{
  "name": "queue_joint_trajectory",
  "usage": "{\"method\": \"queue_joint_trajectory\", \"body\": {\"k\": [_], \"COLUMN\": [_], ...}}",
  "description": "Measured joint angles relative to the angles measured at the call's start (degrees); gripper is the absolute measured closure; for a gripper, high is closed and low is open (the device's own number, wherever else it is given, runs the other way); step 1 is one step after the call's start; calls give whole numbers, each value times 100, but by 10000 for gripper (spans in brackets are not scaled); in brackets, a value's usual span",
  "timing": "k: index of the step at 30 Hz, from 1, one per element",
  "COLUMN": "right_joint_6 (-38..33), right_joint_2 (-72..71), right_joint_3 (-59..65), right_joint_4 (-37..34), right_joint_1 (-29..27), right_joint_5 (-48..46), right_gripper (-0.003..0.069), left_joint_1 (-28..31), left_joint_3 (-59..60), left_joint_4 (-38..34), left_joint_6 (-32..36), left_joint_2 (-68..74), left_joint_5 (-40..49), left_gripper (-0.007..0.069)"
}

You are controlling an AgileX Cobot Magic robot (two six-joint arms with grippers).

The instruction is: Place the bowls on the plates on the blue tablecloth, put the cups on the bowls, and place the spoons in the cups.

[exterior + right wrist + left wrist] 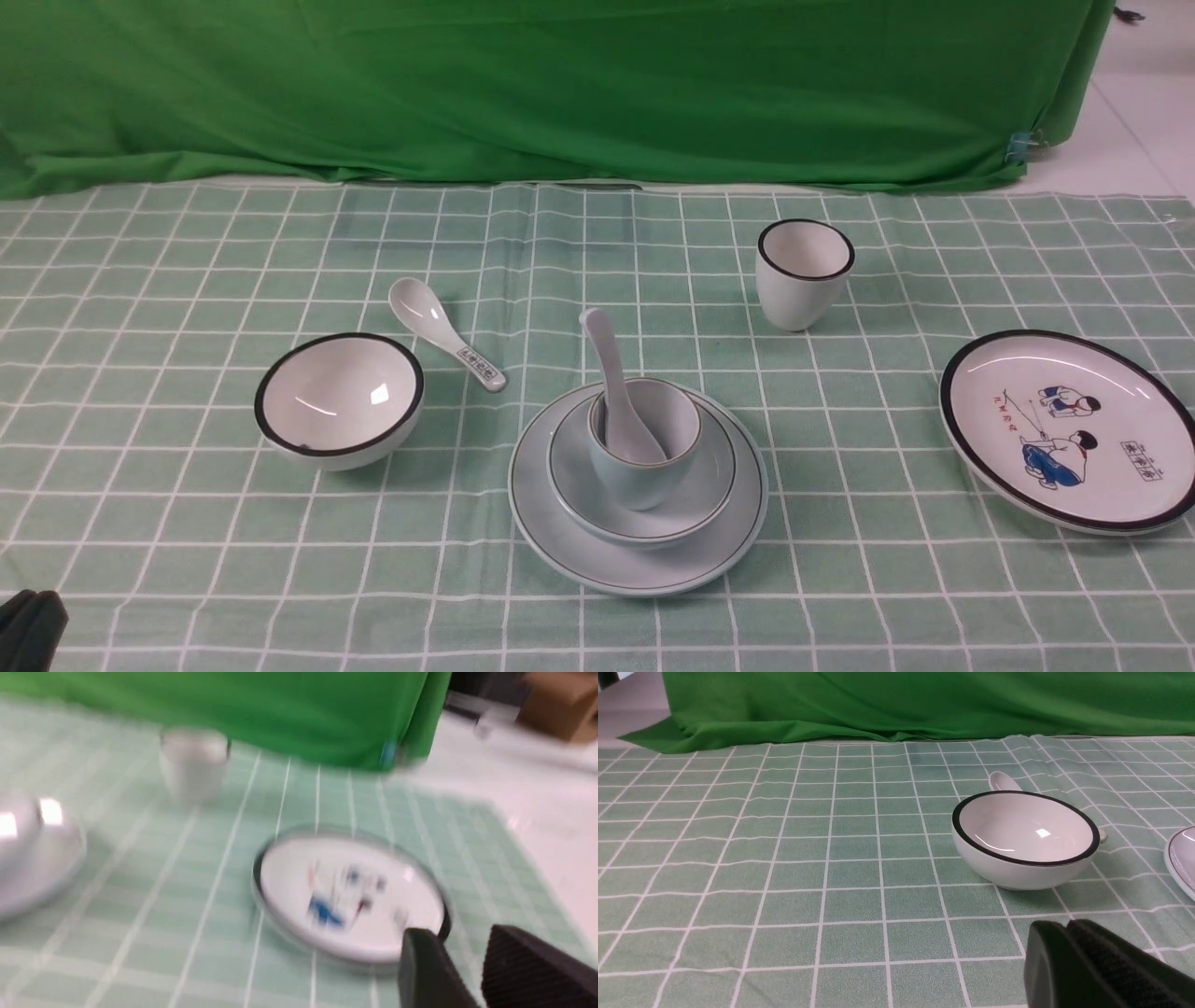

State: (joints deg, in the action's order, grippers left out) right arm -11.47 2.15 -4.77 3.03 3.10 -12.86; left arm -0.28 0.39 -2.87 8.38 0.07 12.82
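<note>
On the blue tablecloth [187, 523], the pale blue plate [635, 571] holds the pale blue bowl [695, 509], the pale blue cup [644, 467] and the plain spoon [607, 364], stacked. The white black-rimmed bowl [339, 399] stands at the left, with the patterned spoon [446, 332] lying behind it. The white cup [804, 273] stands far right of centre and the cartoon plate [1008, 373] lies at the right. My left gripper [1066, 926] is shut and empty, short of the white bowl [1024, 840]. My right gripper [460, 938] is open and empty beside the cartoon plate [348, 858].
The green backdrop cloth [560, 84] hangs along the far edge. The tablecloth ends near the right, with white floor [537, 812] beyond. My left gripper shows only as a dark tip [28, 625] at the front left corner. The right wrist view is blurred.
</note>
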Motion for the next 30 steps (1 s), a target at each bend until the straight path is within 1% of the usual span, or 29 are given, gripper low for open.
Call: {"method": "queue_joint_trajectory", "body": {"k": [2, 6, 30], "right_joint_6": [106, 320, 338], "right_joint_2": [-165, -209, -209], "right_joint_3": [434, 516, 516], "right_joint_4": [-5, -5, -5], "right_joint_1": [0, -10, -10], "right_joint_5": [115, -123, -128], "right_gripper": [424, 423, 421], "left_joint_1": [0, 0, 0], "left_joint_3": [0, 0, 0], "left_joint_4": [6, 36, 89], "left_joint_6": [5, 5, 5], "left_joint_2": [0, 0, 0], "left_joint_5": [0, -4, -4], "left_gripper": [610, 608, 607]}}
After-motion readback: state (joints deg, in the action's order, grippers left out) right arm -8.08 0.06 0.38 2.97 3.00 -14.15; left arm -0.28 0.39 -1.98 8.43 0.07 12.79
